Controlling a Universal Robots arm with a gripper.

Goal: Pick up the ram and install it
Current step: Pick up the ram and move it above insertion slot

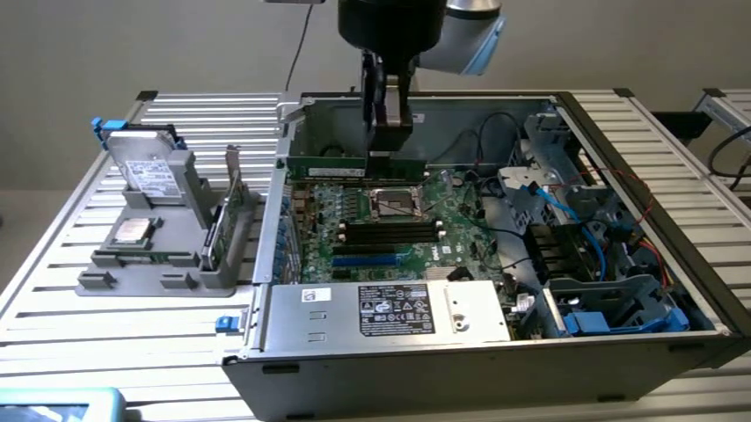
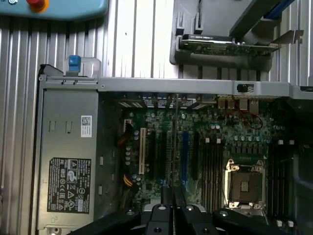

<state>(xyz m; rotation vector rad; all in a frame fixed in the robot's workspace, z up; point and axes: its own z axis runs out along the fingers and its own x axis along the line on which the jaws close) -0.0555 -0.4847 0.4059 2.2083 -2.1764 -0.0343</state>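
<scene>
Pincer (image 1: 388, 151) gripping ram (image 1: 329, 166) over motherboard (image 1: 323, 239), CPU socket (image 1: 397, 202) near — power supply (image 1: 388, 309) alongside

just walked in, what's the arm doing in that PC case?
The gripper has its jaws shut on the ram and holds it level inside the open case, above the motherboard. The ram is not in a slot yet, and the black slots next to the CPU socket look empty.

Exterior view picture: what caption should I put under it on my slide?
Robot gripper holds the ram over the motherboard inside the open computer case.
</scene>
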